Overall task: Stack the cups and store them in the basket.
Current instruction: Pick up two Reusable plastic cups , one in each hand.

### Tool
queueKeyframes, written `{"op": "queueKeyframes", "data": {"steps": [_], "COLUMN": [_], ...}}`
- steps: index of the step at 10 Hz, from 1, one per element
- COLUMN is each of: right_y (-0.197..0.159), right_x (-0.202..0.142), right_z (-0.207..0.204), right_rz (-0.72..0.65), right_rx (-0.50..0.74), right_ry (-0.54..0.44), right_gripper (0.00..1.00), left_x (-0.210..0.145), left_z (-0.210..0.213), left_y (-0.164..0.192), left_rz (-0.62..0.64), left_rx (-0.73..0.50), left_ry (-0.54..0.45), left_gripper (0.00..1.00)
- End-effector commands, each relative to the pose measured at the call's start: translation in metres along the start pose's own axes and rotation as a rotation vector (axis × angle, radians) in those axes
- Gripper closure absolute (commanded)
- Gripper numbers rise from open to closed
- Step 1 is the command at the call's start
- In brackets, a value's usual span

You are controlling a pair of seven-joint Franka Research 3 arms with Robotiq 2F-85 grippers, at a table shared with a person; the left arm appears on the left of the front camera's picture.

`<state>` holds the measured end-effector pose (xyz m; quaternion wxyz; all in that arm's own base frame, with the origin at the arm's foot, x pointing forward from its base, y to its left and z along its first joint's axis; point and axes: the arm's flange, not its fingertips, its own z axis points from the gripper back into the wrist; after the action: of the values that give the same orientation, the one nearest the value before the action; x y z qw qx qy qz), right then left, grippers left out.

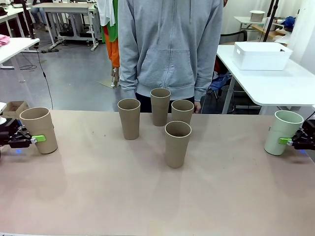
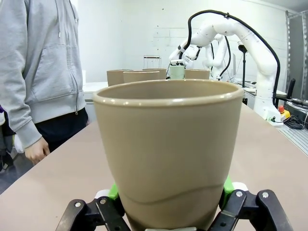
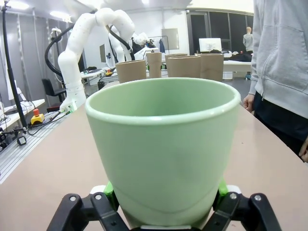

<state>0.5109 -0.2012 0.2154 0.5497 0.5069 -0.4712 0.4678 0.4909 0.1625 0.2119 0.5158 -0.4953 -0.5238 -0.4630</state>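
Note:
At the table's left edge stands a tan cup, upright, and my left gripper is shut on its lower wall. In the left wrist view this cup sits between the green pads of my left gripper. At the right edge a pale green cup stands in my right gripper, which is shut on it. The right wrist view shows the green cup in the right gripper. Several tan cups stand upright mid-table. The white basket sits on another table, back right.
A person in a grey hoodie stands at the far edge, one hand hanging just behind the middle cups. The brown table is bare in front of the cups. A small cardboard box sits beyond the left corner.

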Motion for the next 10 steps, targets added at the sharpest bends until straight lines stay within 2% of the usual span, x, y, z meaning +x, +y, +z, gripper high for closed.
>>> {"op": "queueKeyframes", "data": {"steps": [1, 3, 4, 6, 7, 10], "right_y": [-0.001, -0.001, 0.0, 0.033, 0.053, 0.105], "right_x": [0.0, 0.0, -0.001, 0.053, 0.078, 0.115], "right_z": [0.001, 0.001, 0.001, -0.019, -0.031, -0.076], "right_rz": [0.0, 0.0, -0.002, 0.051, 0.028, 0.018], "right_rx": [-0.005, -0.005, -0.001, -0.079, -0.119, -0.205], "right_ry": [0.007, 0.007, 0.0, -0.019, 0.019, -0.008], "right_gripper": [0.45, 0.45, 0.15, 0.16, 0.16, 0.16], "left_x": [-0.001, -0.001, -0.001, 0.044, 0.065, 0.104], "left_z": [0.0, 0.0, 0.0, -0.02, -0.035, -0.088], "left_y": [0.0, 0.0, 0.0, -0.021, -0.034, -0.082], "left_rz": [-0.001, -0.001, 0.004, -0.023, -0.023, -0.053], "left_rx": [-0.002, -0.002, -0.001, 0.023, 0.014, -0.02], "left_ry": [0.0, 0.0, 0.0, -0.002, -0.005, -0.015], "left_gripper": [0.57, 0.57, 0.16, 0.16, 0.16, 0.16]}}
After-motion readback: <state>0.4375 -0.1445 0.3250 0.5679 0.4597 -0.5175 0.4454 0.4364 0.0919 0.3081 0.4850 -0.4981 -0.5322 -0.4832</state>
